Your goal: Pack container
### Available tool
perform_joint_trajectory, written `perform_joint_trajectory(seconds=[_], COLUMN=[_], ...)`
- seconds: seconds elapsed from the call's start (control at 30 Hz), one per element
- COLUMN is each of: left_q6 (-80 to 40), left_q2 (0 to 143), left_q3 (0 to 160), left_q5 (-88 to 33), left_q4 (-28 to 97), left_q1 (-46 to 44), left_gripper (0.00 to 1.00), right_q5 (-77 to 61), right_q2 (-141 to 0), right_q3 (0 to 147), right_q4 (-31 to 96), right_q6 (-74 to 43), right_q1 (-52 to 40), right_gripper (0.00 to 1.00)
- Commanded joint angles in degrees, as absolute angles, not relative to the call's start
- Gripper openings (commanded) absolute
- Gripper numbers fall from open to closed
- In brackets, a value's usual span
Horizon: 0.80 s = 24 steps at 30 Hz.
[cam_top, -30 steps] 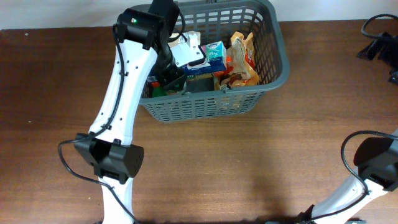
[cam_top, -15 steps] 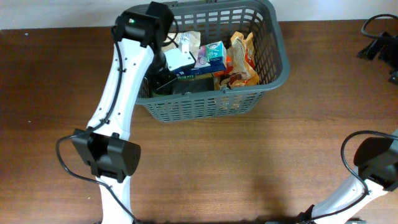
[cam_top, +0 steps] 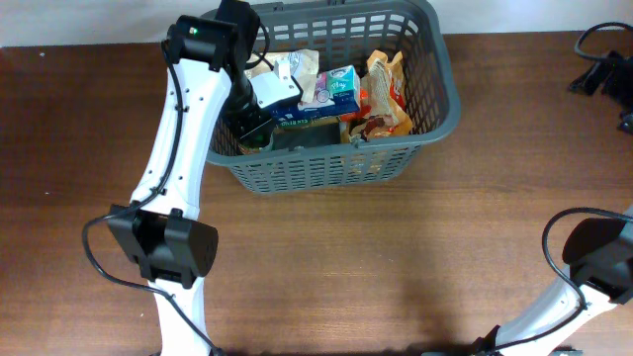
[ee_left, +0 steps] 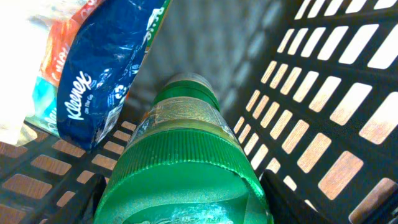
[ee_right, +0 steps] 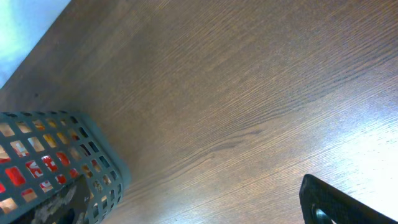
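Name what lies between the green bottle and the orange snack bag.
Overhead view: a blue Kleenex pack and a teal carton, all inside the container.

**Container** [cam_top: 447, 94]: a large dark grey plastic basket, rectangular with rounded corners and a thick rim. Its sides were cut into a lattice of slots, seen from inside as a slotted wall [ee_left: 323, 118]. It stood upright and open-topped on the brown wooden tabletop [cam_top: 396, 257], near the middle of the far edge, its long axis slightly skewed. It was partly filled with assorted packets [cam_top: 341, 89]. One lower corner [ee_right: 99, 155] showed in the right wrist view.
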State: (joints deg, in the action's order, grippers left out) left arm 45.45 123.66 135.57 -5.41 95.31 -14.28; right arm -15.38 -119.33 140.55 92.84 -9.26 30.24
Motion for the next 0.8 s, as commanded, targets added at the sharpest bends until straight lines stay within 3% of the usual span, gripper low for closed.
perform_joint_trajectory(seconds=[0.0, 0.03, 0.07, 0.1, 0.5, 0.77], left_q6=[46.59, 46.59, 46.59, 46.59, 41.52, 29.65], left_q2=[122.04, 122.04, 122.04, 122.04, 122.02, 121.75], left_q3=[135.57, 135.57, 135.57, 135.57, 138.63, 163.81], left_q5=[-6.63, -6.63, -6.63, -6.63, -5.32, -4.69], left_q4=[95.18, 95.18, 95.18, 95.15, 94.61, 93.25], left_q1=[-14.20, -14.20, -14.20, -14.20, -14.20, -14.24], left_gripper=[0.32, 0.42, 0.60, 0.99, 0.99, 0.99], right_q5=[-15.90, -15.90, -15.90, -15.90, -15.90, -15.88], right_q2=[-118.67, -118.67, -118.67, -118.67, -118.67, -118.67], right_q3=[140.44, 140.44, 140.44, 140.44, 140.44, 140.44], right_q4=[92.79, 92.79, 92.79, 92.79, 92.79, 92.79], right_q6=[-9.76, -9.74, -9.74, -9.76, -9.76, -9.76], right_q1=[30.41, 30.41, 30.41, 30.41, 30.41, 30.41], right_gripper=[0.99, 0.99, 0.99, 0.99, 0.99, 0.99])
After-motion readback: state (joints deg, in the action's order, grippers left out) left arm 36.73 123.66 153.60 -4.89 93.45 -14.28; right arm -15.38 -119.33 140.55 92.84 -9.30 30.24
